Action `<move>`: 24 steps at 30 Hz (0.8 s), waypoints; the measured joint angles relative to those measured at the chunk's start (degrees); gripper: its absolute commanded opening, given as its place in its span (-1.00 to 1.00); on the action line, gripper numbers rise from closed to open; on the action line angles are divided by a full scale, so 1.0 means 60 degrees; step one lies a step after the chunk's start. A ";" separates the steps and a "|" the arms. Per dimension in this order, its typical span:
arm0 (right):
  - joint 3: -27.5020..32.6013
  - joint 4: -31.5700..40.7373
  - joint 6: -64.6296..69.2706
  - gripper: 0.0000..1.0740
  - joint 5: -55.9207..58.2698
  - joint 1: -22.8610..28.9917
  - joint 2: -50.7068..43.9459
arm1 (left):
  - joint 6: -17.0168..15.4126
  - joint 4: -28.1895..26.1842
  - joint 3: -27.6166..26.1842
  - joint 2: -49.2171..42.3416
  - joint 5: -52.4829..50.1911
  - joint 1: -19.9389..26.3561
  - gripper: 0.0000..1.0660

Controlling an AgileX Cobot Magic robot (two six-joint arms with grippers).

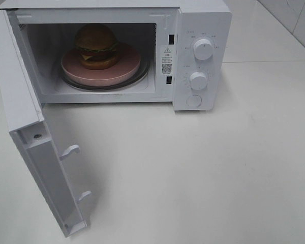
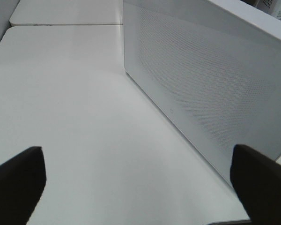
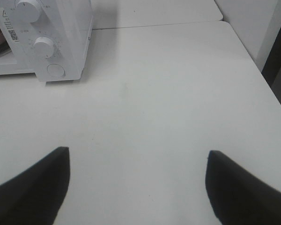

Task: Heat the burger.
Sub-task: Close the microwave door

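Burger (image 1: 96, 44) sits on pink plate (image 1: 128, 69) inside the microwave (image 1: 203, 20), centred in the cavity, likely so it turns evenly. Door (image 1: 20, 101) is swung fully open, so heating can't start; judged next step is closing it, then setting a knob.

Left fingers (image 2: 18, 180) are spread wide, empty, low over the tabletop (image 1: 203, 173). The door's dotted outer face (image 2: 201, 79) is just ahead of them, close to one finger, a plausible spot for pushing it shut.

Right fingers (image 3: 33, 187) are also released, nothing between them. The control panel is ahead and off to one side, well apart. The burger is far from both pairs.

Writing: a warning label (image 1: 166, 60) with a triangle and QR-type square, text too small to read. Marks around upper knob (image 1: 202, 49) and lower knob (image 1: 198, 80) are unreadable. Round button (image 1: 193, 100) is blank. No brand visible.
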 measured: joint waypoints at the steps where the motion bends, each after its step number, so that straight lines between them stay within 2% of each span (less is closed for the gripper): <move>1: 0.0000 0.0000 0.0000 0.42 0.0000 0.0000 0.0000 | 0.0000 0.0000 0.0000 0.0000 0.0000 0.0000 0.88; 24: 0.0000 0.0010 0.0000 0.42 0.0000 -0.0010 0.0000 | 0.0000 0.0000 0.0000 0.0000 0.0000 0.0000 0.88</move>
